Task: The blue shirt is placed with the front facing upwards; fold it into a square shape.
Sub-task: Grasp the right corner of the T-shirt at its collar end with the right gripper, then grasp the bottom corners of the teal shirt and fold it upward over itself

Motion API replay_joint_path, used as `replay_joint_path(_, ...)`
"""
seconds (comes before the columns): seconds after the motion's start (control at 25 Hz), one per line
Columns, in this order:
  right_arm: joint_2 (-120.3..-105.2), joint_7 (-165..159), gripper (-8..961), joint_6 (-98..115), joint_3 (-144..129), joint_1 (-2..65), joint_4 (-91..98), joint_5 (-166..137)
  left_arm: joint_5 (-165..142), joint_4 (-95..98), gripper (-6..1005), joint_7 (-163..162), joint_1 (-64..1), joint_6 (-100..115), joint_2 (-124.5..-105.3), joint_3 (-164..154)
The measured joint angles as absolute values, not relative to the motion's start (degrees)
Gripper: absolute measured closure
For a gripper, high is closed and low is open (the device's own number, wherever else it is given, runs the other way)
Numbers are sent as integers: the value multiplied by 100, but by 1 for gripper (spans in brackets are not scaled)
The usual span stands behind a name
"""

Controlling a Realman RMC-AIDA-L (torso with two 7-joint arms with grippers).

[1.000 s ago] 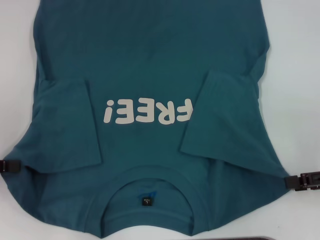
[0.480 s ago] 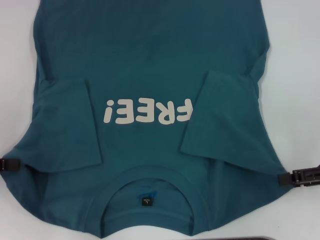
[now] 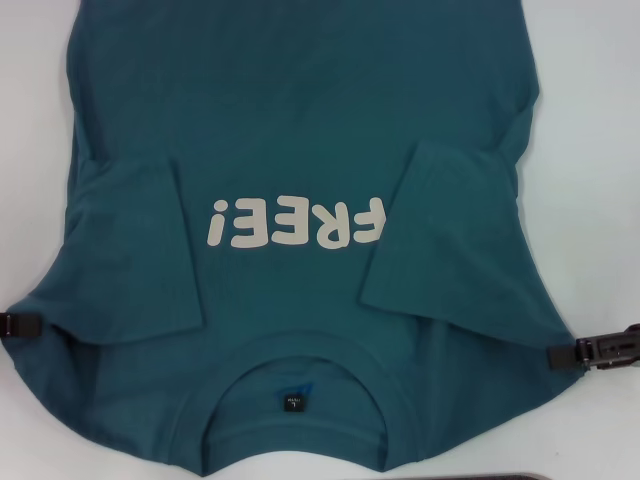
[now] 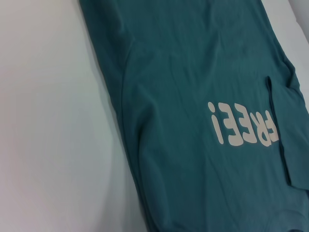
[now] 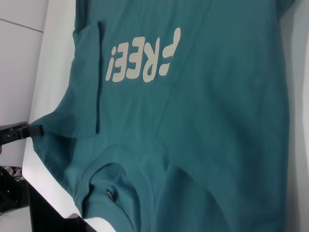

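You get bright, even overhead light with glare washing out the white table (image 3: 600, 120). Shadows are soft, lying only under the shirt (image 3: 300, 120) folds and collar. The wrist views look slightly soft, and the lettering (image 5: 142, 60) stays readable.

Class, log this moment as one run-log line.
blue shirt: front up, sleeves folded in | left gripper: at shoulder edge | right gripper: at opposite shoulder edge

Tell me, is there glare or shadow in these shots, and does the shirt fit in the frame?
Head view: even light, soft shadows along the folded sleeves of the blue shirt, whose hem is cut off at the top; the left gripper and right gripper sit at its edges. Left wrist view: the white table looks bright, nearly washed out. Right wrist view: black robot parts at the lower corner.
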State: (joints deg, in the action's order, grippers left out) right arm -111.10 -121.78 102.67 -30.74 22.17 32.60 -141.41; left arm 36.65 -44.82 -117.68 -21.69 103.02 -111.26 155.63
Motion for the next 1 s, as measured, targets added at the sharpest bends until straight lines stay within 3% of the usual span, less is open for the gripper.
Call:
replay_joint_path(0.12,-11124,-12179,115,10265,-3095,2249,3261,-14141,3665,-4482,997,-11768,-2176,10295,-11126,15565)
replay_joint_path(0.32,-11129,-12143,255,10266,-3170,2305,3261,-14141,3665,-4482,998,-11768,-2179,10292,-11122,15573)
replay_joint_path(0.44,-11129,-12167,511,10264,-3172,2317,3261,-14141,3665,-4482,998,-11768,-2180,10292,-11119,15575)
replay_joint_path(1.0,-11126,-12332,856,10251,-3194,2305,3313,-14177,3665,-4482,997,-11797,-2235,10270,-11092,15557)
